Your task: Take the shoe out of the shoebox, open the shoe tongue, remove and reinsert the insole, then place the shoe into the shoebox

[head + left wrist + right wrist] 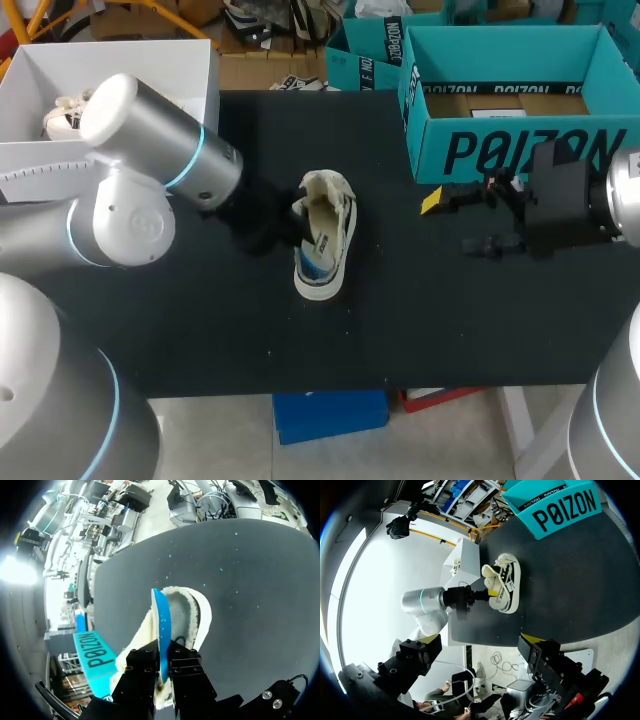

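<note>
Cream shoe (325,240), blue insole (161,630), teal shoebox (500,150), black table (200,330).

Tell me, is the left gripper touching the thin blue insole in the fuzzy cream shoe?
Touching. The left wrist view shows the left gripper shut on the thin blue insole, a finger on each side, inside the fuzzy cream shoe.

Even, diffuse light falls on the dark matte table (420,330). In both wrist views strong white glare washes out the room beyond the table's edges.
</note>
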Motion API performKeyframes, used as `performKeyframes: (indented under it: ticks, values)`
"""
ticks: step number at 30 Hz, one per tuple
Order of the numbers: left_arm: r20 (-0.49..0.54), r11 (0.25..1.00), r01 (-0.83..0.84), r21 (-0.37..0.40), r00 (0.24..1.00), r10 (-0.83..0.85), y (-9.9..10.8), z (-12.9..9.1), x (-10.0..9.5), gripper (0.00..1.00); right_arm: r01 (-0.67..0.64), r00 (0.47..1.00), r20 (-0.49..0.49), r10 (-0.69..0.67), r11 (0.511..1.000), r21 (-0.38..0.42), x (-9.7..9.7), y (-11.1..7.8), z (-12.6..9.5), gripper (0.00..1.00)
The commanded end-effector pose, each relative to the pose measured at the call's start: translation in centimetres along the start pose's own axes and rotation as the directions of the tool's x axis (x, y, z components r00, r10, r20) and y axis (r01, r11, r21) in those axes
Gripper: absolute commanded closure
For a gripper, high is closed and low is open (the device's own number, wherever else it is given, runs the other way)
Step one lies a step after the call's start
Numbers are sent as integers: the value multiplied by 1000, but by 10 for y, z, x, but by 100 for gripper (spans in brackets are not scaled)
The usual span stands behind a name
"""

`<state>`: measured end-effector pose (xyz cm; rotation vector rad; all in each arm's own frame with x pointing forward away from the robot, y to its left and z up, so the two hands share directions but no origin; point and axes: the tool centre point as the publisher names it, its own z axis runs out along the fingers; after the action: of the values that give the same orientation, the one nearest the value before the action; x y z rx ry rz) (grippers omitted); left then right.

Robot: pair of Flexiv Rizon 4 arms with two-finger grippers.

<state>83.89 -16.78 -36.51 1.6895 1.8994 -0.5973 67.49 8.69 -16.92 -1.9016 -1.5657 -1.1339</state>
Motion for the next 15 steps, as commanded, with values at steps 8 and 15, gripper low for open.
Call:
performKeyframes:
  ticks: [8, 15]
  values:
    - [-42, 1000, 8, -25, 999, -9, 18, 18, -4, 100, 0, 1000, 0, 0, 1000, 0, 0, 0, 1, 0]
    - [-60, 999, 7, -33, 998, -9, 19, 21, -7, 100, 0, 1000, 0, 0, 1000, 0, 0, 0, 1, 0]
